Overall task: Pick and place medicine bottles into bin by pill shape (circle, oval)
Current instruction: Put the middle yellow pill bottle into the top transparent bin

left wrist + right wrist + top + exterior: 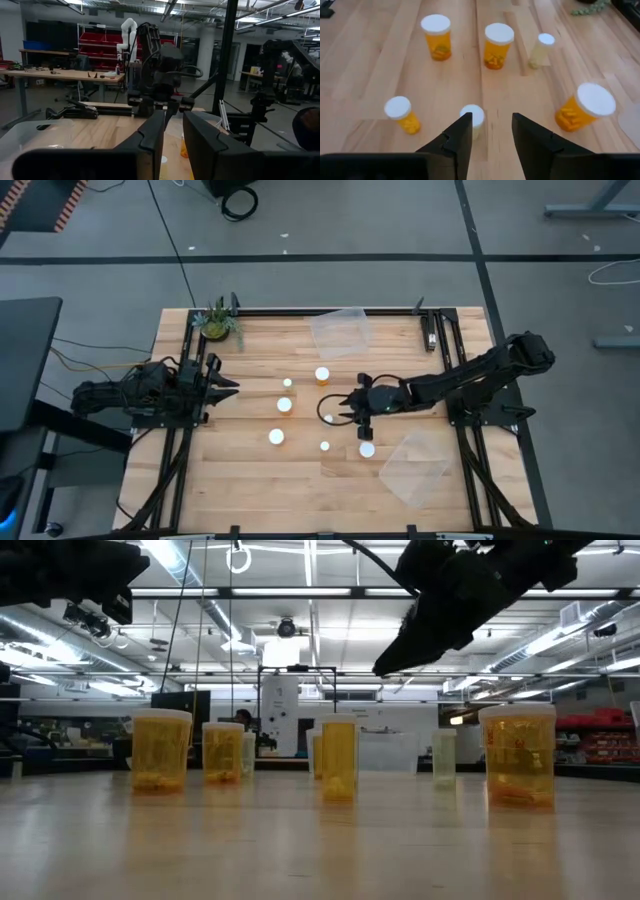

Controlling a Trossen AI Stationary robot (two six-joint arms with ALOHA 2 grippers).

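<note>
Several orange medicine bottles with white caps stand upright on the wooden table [250,490]. Among them are a wide one [322,376] [585,107], two middle ones [284,405] [276,437], and a pale narrow one [287,383] [542,50]. My right gripper [340,408] [492,131] is open and empty, raised above the table's middle [388,666]. A small white-capped bottle [472,119] stands just below and ahead of its fingers, untouched. My left gripper [228,385] [174,131] is open and empty, hovering at the table's left edge.
A clear plastic bin [342,330] sits at the far middle, and another [413,467] at the near right. A small plant [217,322] stands at the far left corner. Another bottle [367,450] stands near the right arm. Bare wood lies along the near edge.
</note>
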